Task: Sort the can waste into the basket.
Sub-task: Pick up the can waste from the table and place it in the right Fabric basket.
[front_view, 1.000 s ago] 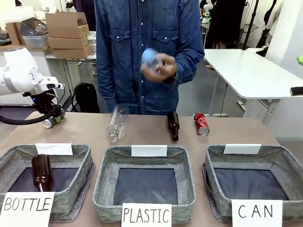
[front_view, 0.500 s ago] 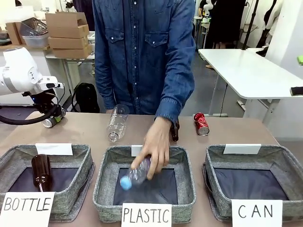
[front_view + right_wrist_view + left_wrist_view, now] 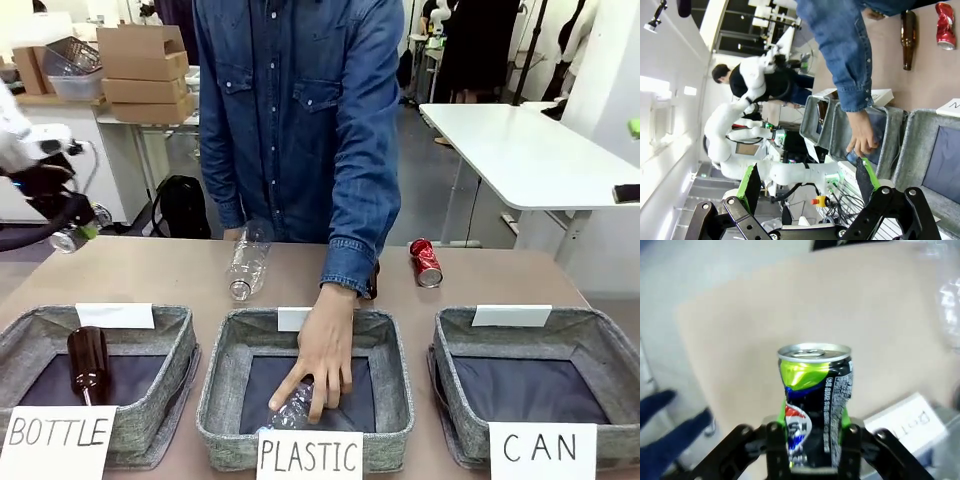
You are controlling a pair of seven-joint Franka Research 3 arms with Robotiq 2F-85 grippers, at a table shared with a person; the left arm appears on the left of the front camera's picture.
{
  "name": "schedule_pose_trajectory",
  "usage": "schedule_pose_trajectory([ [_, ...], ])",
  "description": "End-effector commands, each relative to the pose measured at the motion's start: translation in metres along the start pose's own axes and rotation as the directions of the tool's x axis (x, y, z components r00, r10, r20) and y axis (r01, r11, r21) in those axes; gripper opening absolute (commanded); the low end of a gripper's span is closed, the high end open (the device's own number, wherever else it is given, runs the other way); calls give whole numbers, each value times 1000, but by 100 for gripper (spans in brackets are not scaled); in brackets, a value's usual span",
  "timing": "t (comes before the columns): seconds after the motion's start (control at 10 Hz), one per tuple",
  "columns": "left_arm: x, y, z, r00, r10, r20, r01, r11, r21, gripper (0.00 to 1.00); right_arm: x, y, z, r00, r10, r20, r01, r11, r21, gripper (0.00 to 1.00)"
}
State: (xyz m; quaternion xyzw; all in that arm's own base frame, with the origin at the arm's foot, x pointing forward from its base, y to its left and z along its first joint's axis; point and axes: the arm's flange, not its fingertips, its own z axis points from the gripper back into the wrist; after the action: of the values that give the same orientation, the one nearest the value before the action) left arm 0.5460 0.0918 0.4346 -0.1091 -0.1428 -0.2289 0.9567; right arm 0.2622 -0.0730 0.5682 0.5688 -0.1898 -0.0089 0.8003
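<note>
Dark can (image 3: 816, 400), dented, silver top towards the wrist camera, is clamped between the left fingers (image 3: 774, 442) with the green pads tight on both sides. In the front view it is held in the air at the far left corner of the surface (image 3: 160, 275). Red can (image 3: 425, 262), dented, lies on the far right of the surface, beyond the far rim of the CAN basket (image 3: 590, 345) and near a brown glass bottle (image 3: 372, 282) partly hidden by the person's sleeve. The CAN basket is nearest the robot on the right, with a dark floor and a white card in front. PLASTIC basket (image 3: 225, 400) is in the middle; the person's hand (image 3: 322, 365) reaches in and rests on a clear plastic bottle (image 3: 290, 408) on its floor. BOTTLE basket (image 3: 170, 370), on the left, has a brown bottle (image 3: 87, 360) inside. A second clear bottle (image 3: 247, 262) lies on the surface beyond the middle basket. Right fingers (image 3: 747, 189) are spread wide with nothing between them.
</note>
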Motion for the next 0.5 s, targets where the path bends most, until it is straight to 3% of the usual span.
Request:
schedule_pose_trajectory([
  [0.0, -103, -64, 51, 971, -229, 69, 236, 961, -143, 21, 3, 1, -2, 1000, 25, 12, -26, 999, 25, 100],
  [0.2, -162, -109, 58, 917, -372, 145, 396, 894, -209, 21, 3, 1, -2, 1000, 25, 12, -26, 999, 25, 100],
  [0.4, -195, -130, 55, 888, -405, 219, 452, 858, -245, 21, 3, 1, -2, 1000, 25, 12, -26, 999, 25, 100],
])
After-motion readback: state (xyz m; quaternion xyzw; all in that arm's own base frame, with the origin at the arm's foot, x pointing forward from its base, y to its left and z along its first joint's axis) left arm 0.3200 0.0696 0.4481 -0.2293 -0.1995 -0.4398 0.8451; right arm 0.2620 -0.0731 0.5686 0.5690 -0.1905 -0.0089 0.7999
